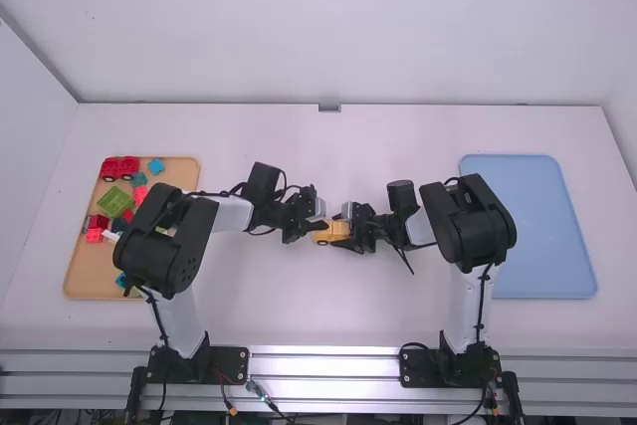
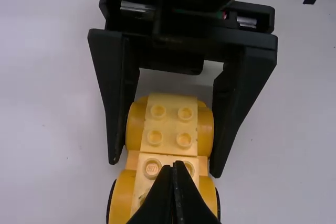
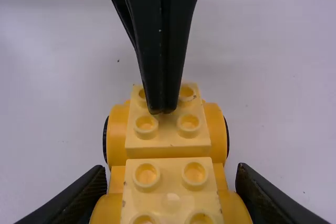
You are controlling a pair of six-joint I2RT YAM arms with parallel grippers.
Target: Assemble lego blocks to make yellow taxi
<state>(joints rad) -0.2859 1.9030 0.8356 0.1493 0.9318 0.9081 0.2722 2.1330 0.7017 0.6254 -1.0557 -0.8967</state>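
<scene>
In the high view my left gripper (image 1: 318, 225) and right gripper (image 1: 348, 236) meet at the yellow car (image 1: 329, 234) near the table's middle. My left gripper (image 2: 176, 167) has its fingers together, their tips over the studs at one end of the car (image 2: 176, 124); the right wrist view shows them on or just above that top. From the opposite side, my right gripper (image 3: 170, 170) holds the other end of the car (image 3: 169, 135) between its fingers, one along each side. Pale yellow studded bricks run along the car's top, between darker rounded wheel arches.
An orange-brown tray (image 1: 80, 281) at the left holds a red vehicle (image 1: 120, 168), a green block (image 1: 114, 201) and several red, pink, teal and blue pieces, partly behind the left arm. A blue tray (image 1: 537, 236) lies at the right, beyond the right arm.
</scene>
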